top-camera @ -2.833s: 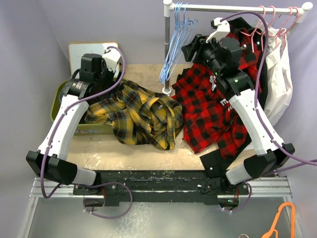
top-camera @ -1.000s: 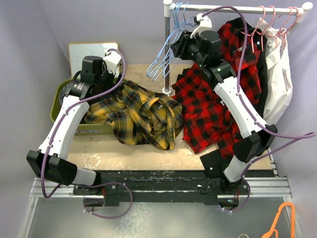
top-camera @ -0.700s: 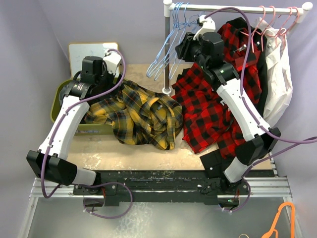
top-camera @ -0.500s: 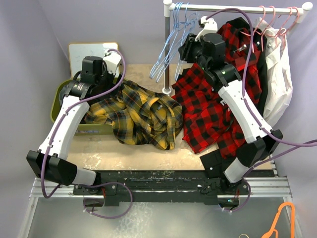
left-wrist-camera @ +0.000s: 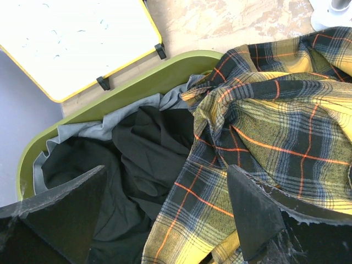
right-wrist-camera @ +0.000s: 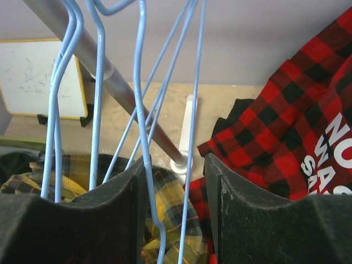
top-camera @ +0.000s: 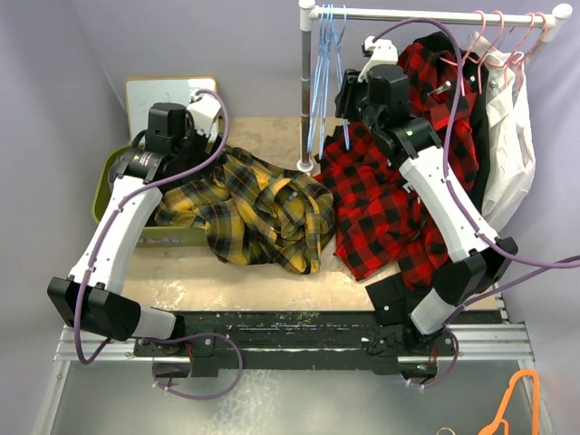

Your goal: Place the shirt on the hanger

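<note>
Right gripper [right-wrist-camera: 175, 162] part-spread, one hanger [right-wrist-camera: 193, 110] between its jaws: close here and you may snag it. Left gripper [left-wrist-camera: 168, 170] spread over shirt [left-wrist-camera: 275, 121].

Camera positions: one overhead, two wrist-mounted.
Overhead looks down on table [top-camera: 272, 276]; left wrist close above shirt [left-wrist-camera: 275, 121]; right wrist close among hangers [right-wrist-camera: 98, 110], shirt shared.

Tan table [top-camera: 263, 136], yellow plaid shirt [top-camera: 258, 208] heaped centre, red checked shirt [top-camera: 381, 213] draped right, green tub [top-camera: 101, 195] left

Blue hanger [right-wrist-camera: 194, 110] within parted hand [right-wrist-camera: 176, 170], red shirt [right-wrist-camera: 275, 126]
</note>
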{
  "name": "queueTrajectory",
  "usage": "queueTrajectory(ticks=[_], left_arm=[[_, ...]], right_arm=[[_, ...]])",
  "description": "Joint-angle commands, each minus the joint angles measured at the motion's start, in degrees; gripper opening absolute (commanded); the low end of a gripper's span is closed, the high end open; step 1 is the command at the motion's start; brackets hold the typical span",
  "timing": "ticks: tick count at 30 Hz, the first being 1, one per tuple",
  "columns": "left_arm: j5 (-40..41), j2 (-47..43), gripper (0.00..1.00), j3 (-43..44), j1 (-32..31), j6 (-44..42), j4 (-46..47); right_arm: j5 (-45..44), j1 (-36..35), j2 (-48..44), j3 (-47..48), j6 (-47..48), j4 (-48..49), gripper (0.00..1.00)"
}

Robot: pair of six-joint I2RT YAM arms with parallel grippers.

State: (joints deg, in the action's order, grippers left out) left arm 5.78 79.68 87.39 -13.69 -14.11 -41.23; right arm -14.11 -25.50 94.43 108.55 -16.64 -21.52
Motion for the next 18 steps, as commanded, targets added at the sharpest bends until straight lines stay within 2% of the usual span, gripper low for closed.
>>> queueTrajectory(ticks=[1,4,7,10,12,13,18], left_arm=[[-0.36,-2.15,0.92,0.57,0.6,-0.15,1.53],[-0.82,-2.16,0.92,0.66,0.6,-0.11,1.34],[-1.09,-2.03,0.92,0.82,0.6,0.02,1.22],[-1.45,-2.04,0.92,0.98,0.6,0.01,0.97],[-3.01,-2.12,0.92,1.19,0.6,-0.22,0.35],[-4.93,-2.14,0.92,1.39,0.6,-0.58,-0.32],[-18.77,-3.39,0.91,0.59,0.53,-3.62,-3.65]], right_arm=[[-1.94,-0.17,-3.17,-1.43,1.78,-1.48,0.47],[-2.85,-0.17,-4.25,-2.76,2.56,-1.89,0.46],[-3.36,-0.17,-4.79,-2.97,3.31,-2.21,0.38],[-4.17,-0.17,-5.09,-2.41,4.29,-2.54,0.2],[-4.56,-0.17,-5.23,-1.55,5.3,-2.43,0.02],[-4.75,-0.17,-5.3,-1.04,5.9,-2.47,0.0],[-3.74,-0.17,-6.51,1.59,8.49,-2.78,0.0]])
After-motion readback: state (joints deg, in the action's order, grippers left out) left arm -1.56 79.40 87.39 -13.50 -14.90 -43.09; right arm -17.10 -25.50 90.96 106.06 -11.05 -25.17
